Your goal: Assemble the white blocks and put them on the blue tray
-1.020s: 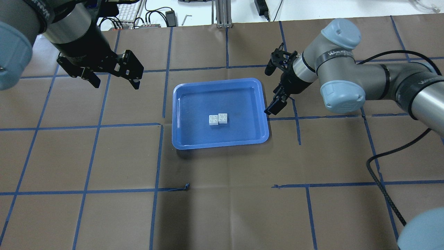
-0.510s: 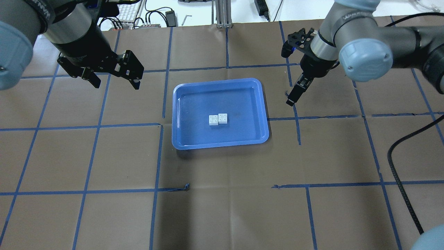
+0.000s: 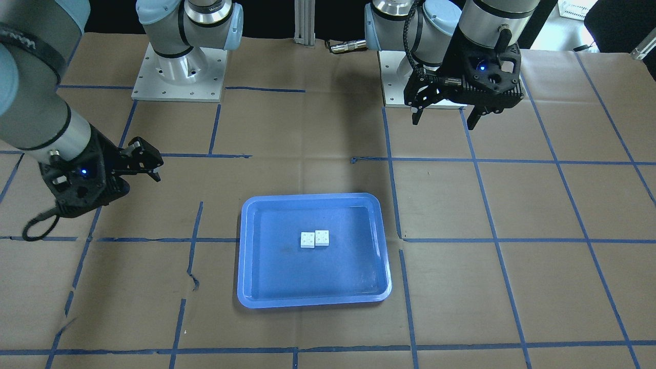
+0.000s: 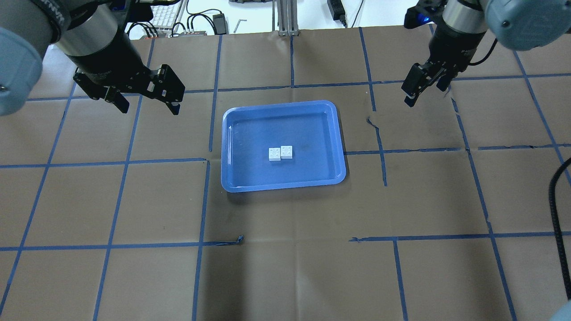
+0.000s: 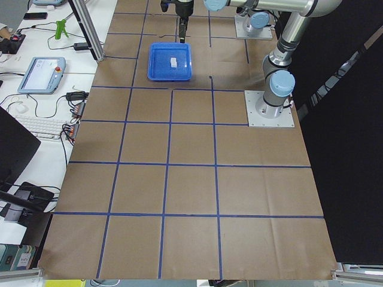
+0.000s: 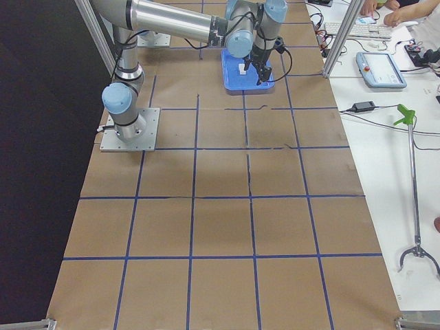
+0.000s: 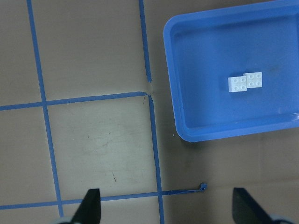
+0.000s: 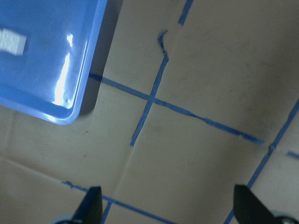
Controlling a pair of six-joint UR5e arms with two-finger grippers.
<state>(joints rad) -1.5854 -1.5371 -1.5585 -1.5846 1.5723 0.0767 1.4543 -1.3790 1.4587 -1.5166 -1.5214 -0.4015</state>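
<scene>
Two white blocks [image 4: 275,154] [image 4: 287,152] lie side by side, touching, in the middle of the blue tray [image 4: 308,129]. They also show in the front view [image 3: 307,240] [image 3: 322,237], the left wrist view [image 7: 238,84] [image 7: 252,80], and blurred in the right wrist view [image 8: 11,41]. My left gripper [image 4: 148,109] is open and empty, hovering off the tray's far left corner. My right gripper [image 4: 421,89] is open and empty, hovering well to the tray's far right. The tray also shows in the front view [image 3: 287,277] and both wrist views [image 7: 210,56] [image 8: 46,70].
Brown paper with a blue tape grid [image 4: 290,267] covers the table. The tape is torn and lifted right of the tray [image 4: 372,121] and near the front [image 4: 240,240]. A keyboard and cables [image 4: 167,18] lie beyond the far edge.
My right gripper has moved away from the tray's right rim, up and toward the far right. The left arm and the blocks have not moved.
</scene>
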